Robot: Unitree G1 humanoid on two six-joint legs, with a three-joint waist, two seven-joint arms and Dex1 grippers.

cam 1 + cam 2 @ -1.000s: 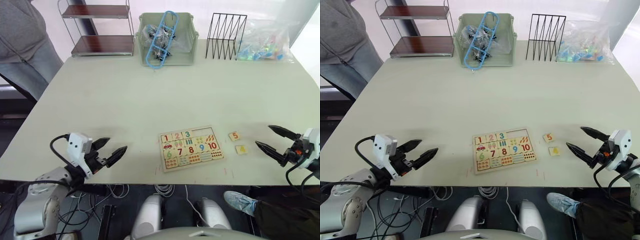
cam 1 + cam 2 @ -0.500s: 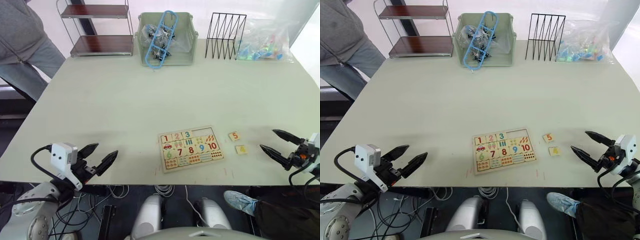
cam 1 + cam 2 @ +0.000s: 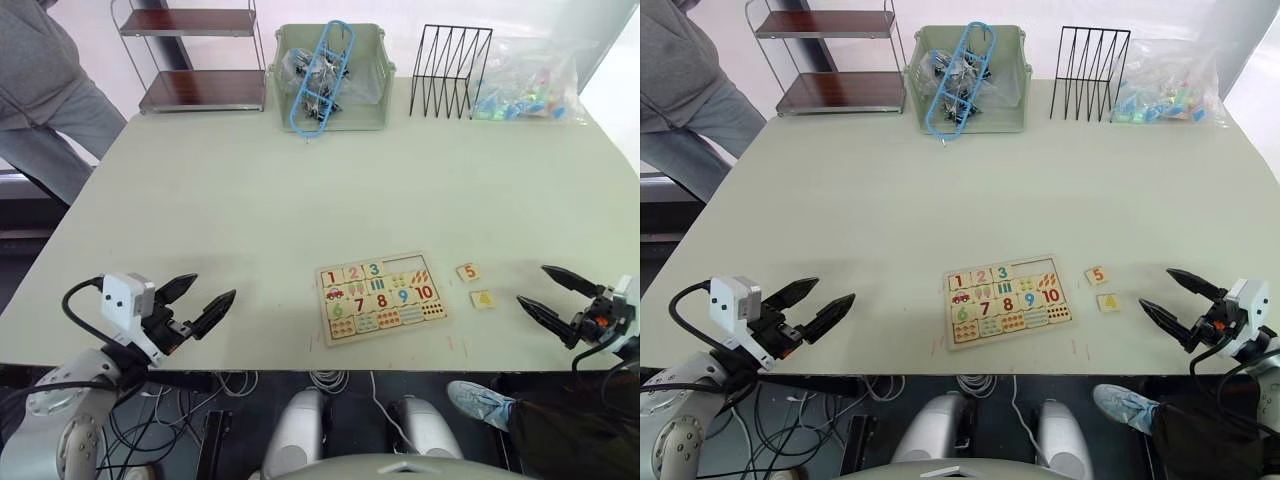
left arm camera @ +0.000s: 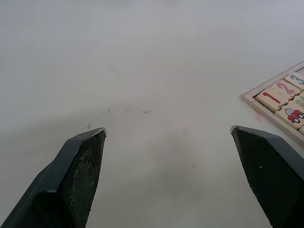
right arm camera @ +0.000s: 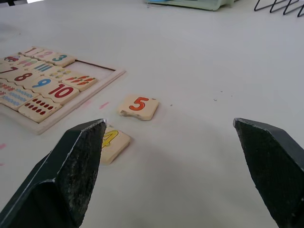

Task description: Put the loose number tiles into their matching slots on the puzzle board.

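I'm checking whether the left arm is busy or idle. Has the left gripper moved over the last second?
Yes. The left gripper has drawn back toward the robot's left, away from the wooden number puzzle board, which kept its place; its black fingers are open.

Table [image 3: 300, 190]: puzzle board [image 3: 381, 296], two tiles [image 3: 468, 272]

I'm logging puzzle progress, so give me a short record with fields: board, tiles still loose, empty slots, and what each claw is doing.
board: puzzle board flat near the table's front edge
seated: 1, 2, 3 in the top row
empty slots: last two of the top row
loose tiles: 5 tile and 4 tile, on the table right of the board, apart
left claw: open, holding nothing, left of the board
right claw: open, holding nothing, right of the loose tiles
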